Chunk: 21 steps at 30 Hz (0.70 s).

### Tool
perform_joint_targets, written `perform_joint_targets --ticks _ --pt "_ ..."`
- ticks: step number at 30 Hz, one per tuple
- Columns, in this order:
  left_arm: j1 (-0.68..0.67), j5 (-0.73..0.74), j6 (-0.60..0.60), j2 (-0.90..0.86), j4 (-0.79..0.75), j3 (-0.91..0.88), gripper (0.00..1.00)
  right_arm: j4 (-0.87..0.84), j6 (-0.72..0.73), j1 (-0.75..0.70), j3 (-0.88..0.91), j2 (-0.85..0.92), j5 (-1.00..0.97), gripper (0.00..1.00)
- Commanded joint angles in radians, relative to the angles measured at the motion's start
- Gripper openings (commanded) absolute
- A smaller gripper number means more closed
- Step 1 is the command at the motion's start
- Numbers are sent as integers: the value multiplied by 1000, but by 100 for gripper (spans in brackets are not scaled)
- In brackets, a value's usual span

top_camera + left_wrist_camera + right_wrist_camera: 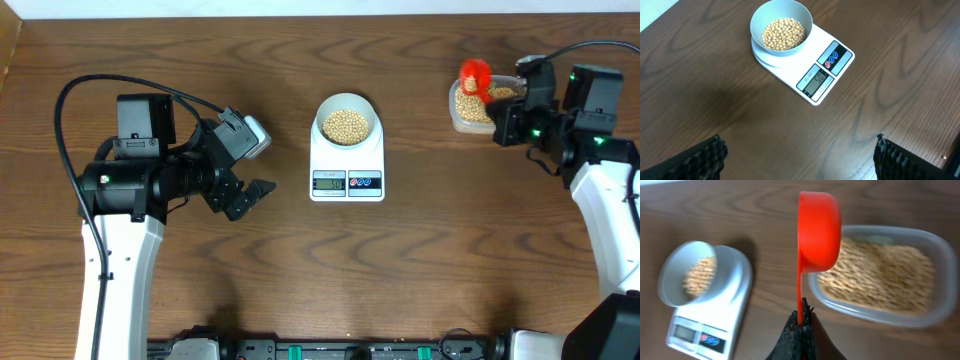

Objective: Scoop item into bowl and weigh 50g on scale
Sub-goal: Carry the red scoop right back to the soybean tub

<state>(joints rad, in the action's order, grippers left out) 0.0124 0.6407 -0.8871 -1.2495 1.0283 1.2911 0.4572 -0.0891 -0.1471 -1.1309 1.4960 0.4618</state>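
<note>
The pale blue-white bowl (pixel 347 121) holds tan beans (pixel 347 125) and stands on the white scale (pixel 347 170). It also shows in the left wrist view (pixel 781 27) on the scale (pixel 812 62), whose display (pixel 816 80) is lit. My left gripper (pixel 250 197) is open and empty, left of the scale. My right gripper (pixel 507 122) is shut on the handle of a red scoop (pixel 817 232), held over the left end of the clear tub (pixel 880 275) of beans. The scoop (pixel 474 77) is tipped on its side.
The clear plastic tub (pixel 472 108) sits at the back right of the wooden table. Black cables run behind both arms. The table's far edge is near the top of the overhead view.
</note>
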Motion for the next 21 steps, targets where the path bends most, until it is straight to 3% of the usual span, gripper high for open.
perform_joint_targets --ticks 1,6,12,21 --pt "4 -5 5 -7 3 14 96 20 -51 -11 0 -24 -159 1" --pt "4 -5 6 -7 3 14 96 33 -60 -11 0 -24 -310 1" --pt "4 -5 6 -7 3 14 96 51 -159 -11 0 -16 -314 1" --pt "4 -5 6 -7 3 14 96 48 -159 -8 0 50 -314 1"
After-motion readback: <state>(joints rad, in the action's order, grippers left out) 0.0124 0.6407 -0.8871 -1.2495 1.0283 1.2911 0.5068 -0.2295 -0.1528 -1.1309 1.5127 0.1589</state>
